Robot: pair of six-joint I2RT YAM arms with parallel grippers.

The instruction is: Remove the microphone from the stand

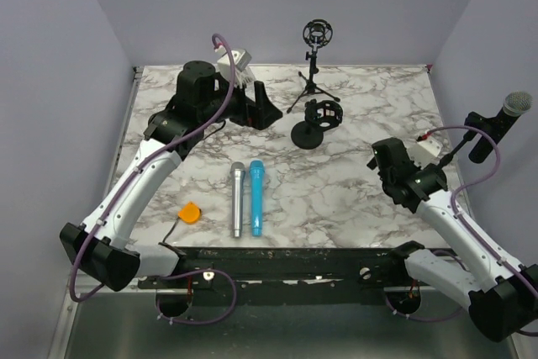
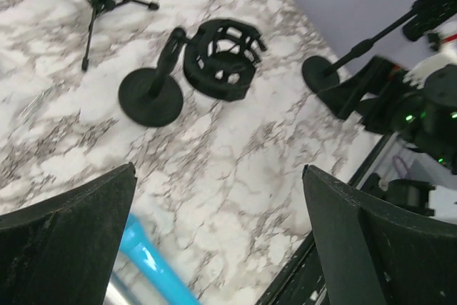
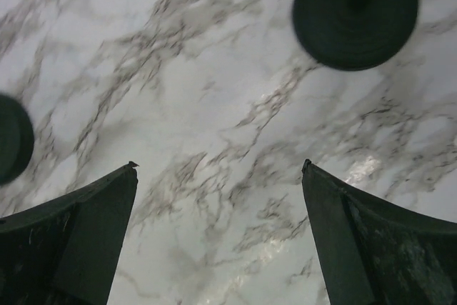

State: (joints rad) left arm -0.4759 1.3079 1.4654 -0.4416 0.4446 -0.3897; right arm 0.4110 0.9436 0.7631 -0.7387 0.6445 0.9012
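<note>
Microphone (image 1: 516, 105) with a grey mesh head sits clipped in its stand (image 2: 321, 76) at the right edge of the marble table (image 1: 353, 199), tilted up and outward. Right gripper (image 3: 218, 169): fingers spread wide, nothing held, over bare marble. The stand's round base (image 3: 355, 13) is just ahead of the fingers, apart from them. Left gripper (image 2: 218, 176): also wide apart and empty, raised over the middle of the table and aimed toward a shock mount on a round foot (image 2: 218, 58). A blue microphone (image 1: 255, 197) and a silver microphone (image 1: 238, 199) lie side by side mid-table. An orange object (image 1: 191, 212) lies near the left arm, and a tripod stand (image 1: 314, 73) is at the back.
</note>
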